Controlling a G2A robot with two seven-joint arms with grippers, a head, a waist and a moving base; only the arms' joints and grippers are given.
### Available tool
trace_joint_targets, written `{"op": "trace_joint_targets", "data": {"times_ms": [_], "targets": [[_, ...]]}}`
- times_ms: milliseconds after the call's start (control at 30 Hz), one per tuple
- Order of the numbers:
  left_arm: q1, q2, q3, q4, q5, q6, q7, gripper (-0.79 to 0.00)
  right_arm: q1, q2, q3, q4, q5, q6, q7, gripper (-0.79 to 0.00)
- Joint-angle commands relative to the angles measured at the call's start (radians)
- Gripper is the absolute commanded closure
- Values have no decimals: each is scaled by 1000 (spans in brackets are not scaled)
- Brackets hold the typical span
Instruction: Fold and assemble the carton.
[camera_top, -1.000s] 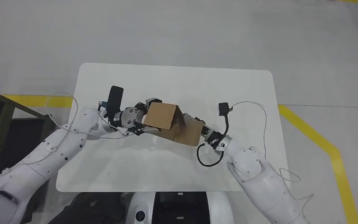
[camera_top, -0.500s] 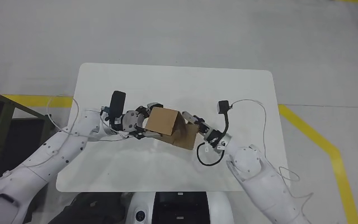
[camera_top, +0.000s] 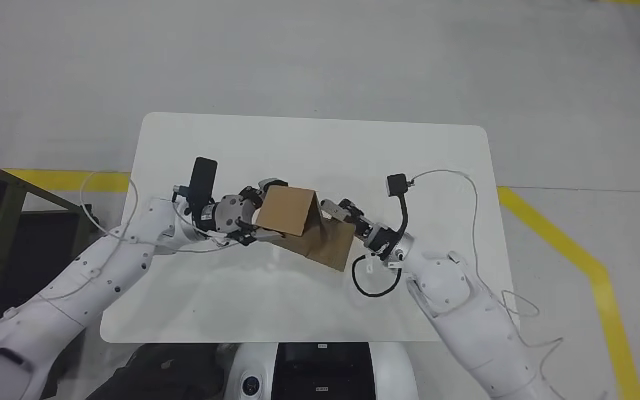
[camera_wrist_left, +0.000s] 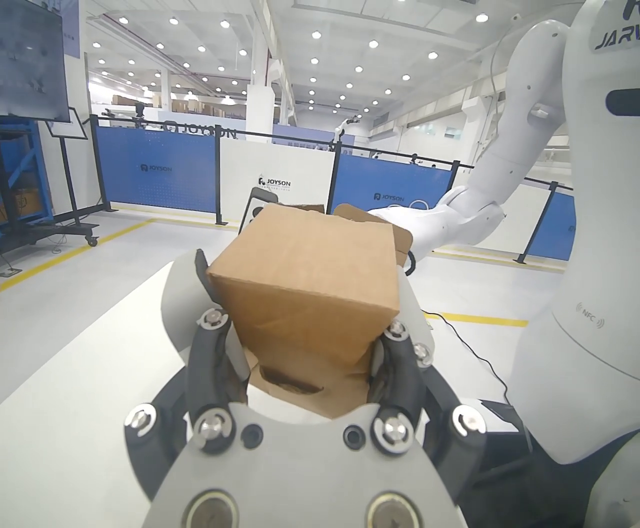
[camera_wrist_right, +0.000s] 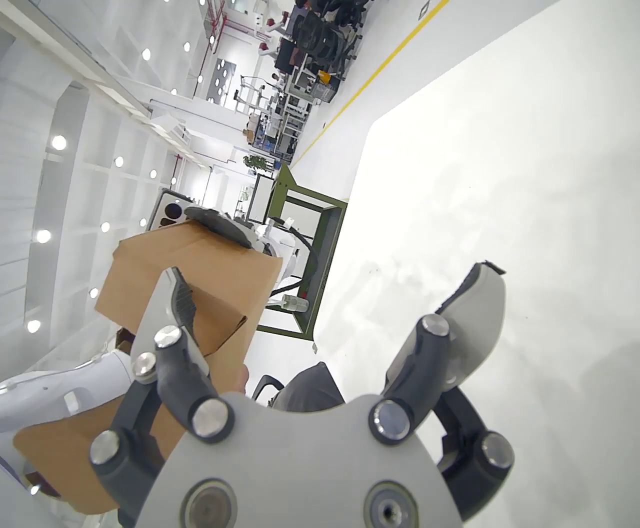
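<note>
A brown cardboard carton (camera_top: 296, 215) is held above the middle of the white table (camera_top: 300, 140), partly folded, with loose flaps hanging at its right end. My left gripper (camera_top: 257, 212) is shut on the carton's left end; in the left wrist view the carton (camera_wrist_left: 310, 280) sits clamped between both fingers (camera_wrist_left: 212, 345). My right gripper (camera_top: 343, 213) is at the carton's right end and stands open. In the right wrist view one of its fingers (camera_wrist_right: 172, 305) lies against a face of the carton (camera_wrist_right: 205, 260), and the other finger hangs free over the table.
A black camera on a white cable (camera_top: 397, 184) is fixed to the right arm, and a black cable loop (camera_top: 363, 280) hangs below its wrist. A dark green frame (camera_top: 15, 190) stands off the table's left edge.
The right gripper has moved up a little, still at the carton's right end. The carton dipped slightly right, then came back, still held by the left gripper.
</note>
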Motion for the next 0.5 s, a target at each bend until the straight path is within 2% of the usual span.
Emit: {"op": "trace_joint_targets", "data": {"times_ms": [0,300,467], "targets": [[-10,5,16,5,-10,0,0,0,0,3,9,-2,-14,-27,23,-785],[-43,26,61,11,-42,0,0,0,19,17,70,26,-42,-86,84,-785],[-54,39,84,6,-45,0,0,0,46,24,99,50,-93,-166,112,-785]]}}
